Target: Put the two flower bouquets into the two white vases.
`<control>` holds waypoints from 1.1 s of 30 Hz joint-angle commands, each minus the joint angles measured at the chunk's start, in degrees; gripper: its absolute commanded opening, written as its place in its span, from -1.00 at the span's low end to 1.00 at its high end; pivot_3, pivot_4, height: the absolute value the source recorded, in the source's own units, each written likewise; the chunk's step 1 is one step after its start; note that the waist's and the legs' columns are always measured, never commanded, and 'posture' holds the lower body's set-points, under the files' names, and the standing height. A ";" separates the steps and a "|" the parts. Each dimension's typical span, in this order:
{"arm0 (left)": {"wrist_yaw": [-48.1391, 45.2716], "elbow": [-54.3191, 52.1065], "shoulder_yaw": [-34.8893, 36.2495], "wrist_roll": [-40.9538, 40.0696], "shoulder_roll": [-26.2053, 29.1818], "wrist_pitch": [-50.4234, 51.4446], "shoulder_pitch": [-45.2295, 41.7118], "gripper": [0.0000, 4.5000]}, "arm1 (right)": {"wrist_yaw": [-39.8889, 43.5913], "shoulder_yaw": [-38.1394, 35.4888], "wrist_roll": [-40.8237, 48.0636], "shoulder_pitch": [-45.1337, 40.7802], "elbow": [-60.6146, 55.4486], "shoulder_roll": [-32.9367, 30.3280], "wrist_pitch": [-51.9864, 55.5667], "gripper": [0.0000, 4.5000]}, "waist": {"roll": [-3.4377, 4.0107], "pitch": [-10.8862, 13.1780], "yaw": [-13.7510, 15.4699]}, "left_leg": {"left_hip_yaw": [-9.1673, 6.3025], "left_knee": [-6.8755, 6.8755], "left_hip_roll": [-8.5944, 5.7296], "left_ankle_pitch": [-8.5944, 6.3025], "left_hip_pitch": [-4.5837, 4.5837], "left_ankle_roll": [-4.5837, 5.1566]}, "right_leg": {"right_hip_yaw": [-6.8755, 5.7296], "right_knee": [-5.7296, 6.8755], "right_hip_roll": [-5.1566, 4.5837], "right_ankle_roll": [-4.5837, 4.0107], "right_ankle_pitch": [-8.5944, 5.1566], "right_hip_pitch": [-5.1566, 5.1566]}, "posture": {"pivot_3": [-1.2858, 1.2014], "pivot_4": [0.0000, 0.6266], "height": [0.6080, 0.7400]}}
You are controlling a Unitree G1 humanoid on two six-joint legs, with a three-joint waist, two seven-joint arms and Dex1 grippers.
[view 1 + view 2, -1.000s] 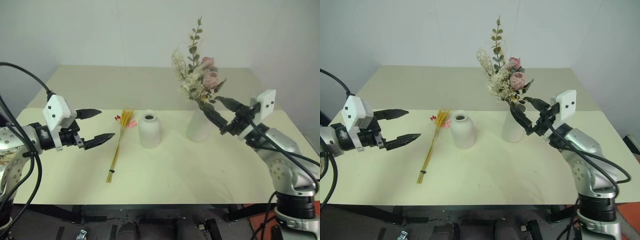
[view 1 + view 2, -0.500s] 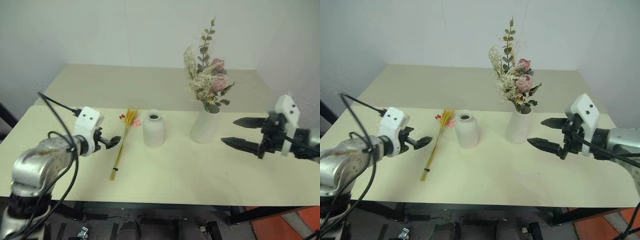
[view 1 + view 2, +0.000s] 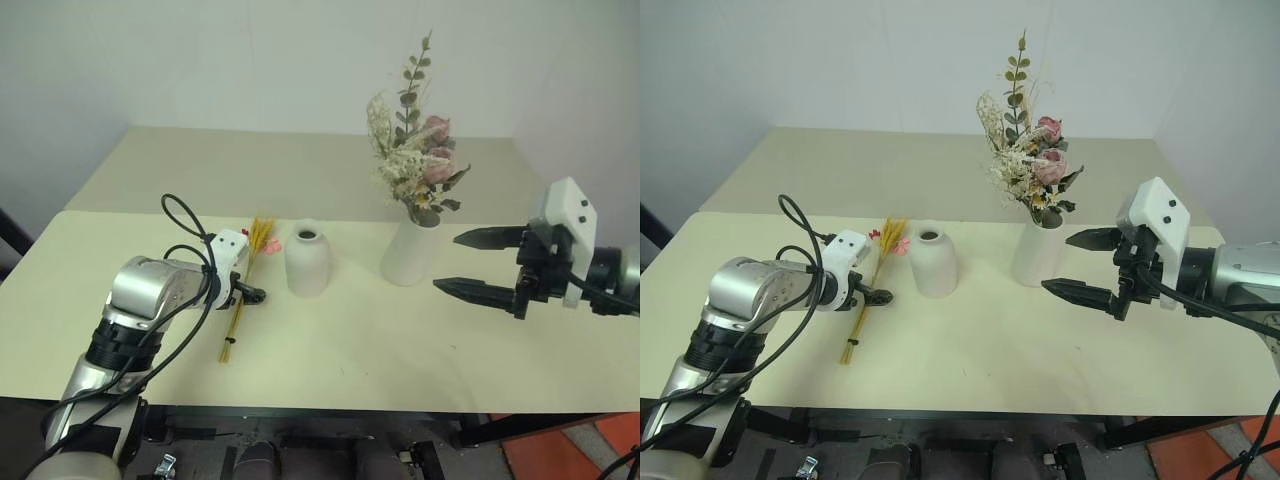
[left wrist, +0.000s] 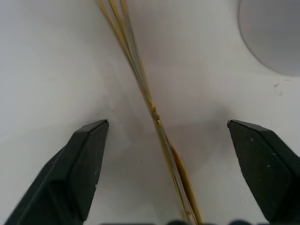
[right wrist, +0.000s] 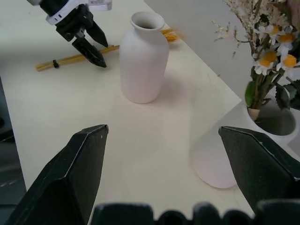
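Note:
The slim bouquet (image 3: 243,290) of yellow stalks lies flat on the table, left of the short white vase (image 3: 307,260). My left gripper (image 4: 166,126) is open and low over the table, one finger on each side of the stalks (image 4: 154,112) without touching them. It also appears from the front (image 5: 86,40). The bushier bouquet (image 3: 415,150) stands upright in the taller white vase (image 3: 408,255). My right gripper (image 3: 447,262) hovers open and empty just right of that vase, pointing left.
The cream table (image 3: 350,340) has bare room in front of the vases and at its far half. Its front edge runs near the stalks' cut ends (image 3: 226,352). A white wall rises behind.
My left gripper has dropped and moved right, tilting down until its fingers straddle the stalks. My right gripper has drawn back to the right from the taller vase's stems.

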 commanded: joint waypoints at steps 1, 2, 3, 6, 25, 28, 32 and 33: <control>-0.76 2.51 -0.32 1.62 -1.00 -1.74 -2.13 0.32 | -1.38 -2.08 -0.04 0.80 -1.74 0.51 -0.30 1.00 | 0.00 0.00 0.02 | 0.00 0.00 -0.01 0.00 0.01 0.00 | 0.00 0.00 -0.01 0.00 0.00 0.01 | 0.03 -0.52 1.00; -1.19 3.39 -0.33 1.66 -1.45 -1.89 -2.71 0.17 | -1.73 -2.15 -0.16 0.93 -1.68 0.71 -0.34 1.00 | 0.00 0.00 0.04 | -0.01 0.00 0.00 0.00 0.01 0.00 | 0.00 0.00 -0.01 0.00 0.00 0.02 | 0.03 -0.52 1.00; -1.39 4.33 -0.52 2.05 -1.85 -2.15 -3.22 0.04 | -1.75 -2.46 -0.05 1.10 -1.70 0.77 -0.43 1.00 | 0.00 0.00 0.12 | 0.00 0.01 -0.01 0.00 0.02 0.00 | 0.00 0.01 -0.02 0.01 0.00 0.03 | 0.03 -0.52 1.00; -2.11 6.40 -0.76 2.87 -2.31 -2.93 -4.00 -0.41 | -1.62 -3.39 0.53 1.60 -1.79 0.70 -0.33 1.00 | 0.00 0.00 0.21 | 0.00 0.01 -0.04 0.01 0.01 0.00 | 0.00 0.00 -0.04 0.03 0.02 0.03 | 0.03 -0.52 1.00; 11.16 6.40 24.98 5.01 -13.77 -47.57 -9.47 -0.99 | -0.36 -7.61 -4.31 8.43 -2.19 1.06 -4.00 1.00 | -0.02 0.00 1.43 | 0.02 0.04 -0.08 0.01 -0.03 -0.02 | 0.02 -0.08 -0.09 -0.25 0.28 0.07 | 0.03 -0.52 1.00; 4.32 7.13 32.66 -7.93 -19.45 -51.98 -12.95 -0.99 | -0.60 -8.15 -4.53 9.44 -2.69 1.84 -4.46 1.00 | -0.03 -0.01 2.02 | 0.01 0.19 -0.08 0.02 -0.15 -0.02 | -0.04 -0.10 -0.12 -0.17 0.29 0.08 | 0.03 -0.52 1.00; -3.46 8.15 34.69 -16.66 -24.15 -56.64 -14.69 -0.99 | -0.97 -10.93 -4.50 12.10 -4.01 2.85 -4.04 1.00 | -0.04 -0.02 1.91 | 0.04 0.20 -0.13 0.01 -0.13 -0.02 | 0.01 -0.19 -0.14 -0.04 0.25 0.15 | 0.03 -0.52 1.00; -4.24 8.83 34.58 -17.79 -24.50 -56.55 -15.16 -0.99 | -0.98 -11.62 -4.37 12.68 -4.26 3.02 -3.85 1.00 | -0.04 -0.02 1.90 | 0.04 0.20 -0.13 0.02 -0.13 -0.02 | 0.01 -0.17 -0.14 0.01 0.23 0.14 | 0.03 -0.52 1.00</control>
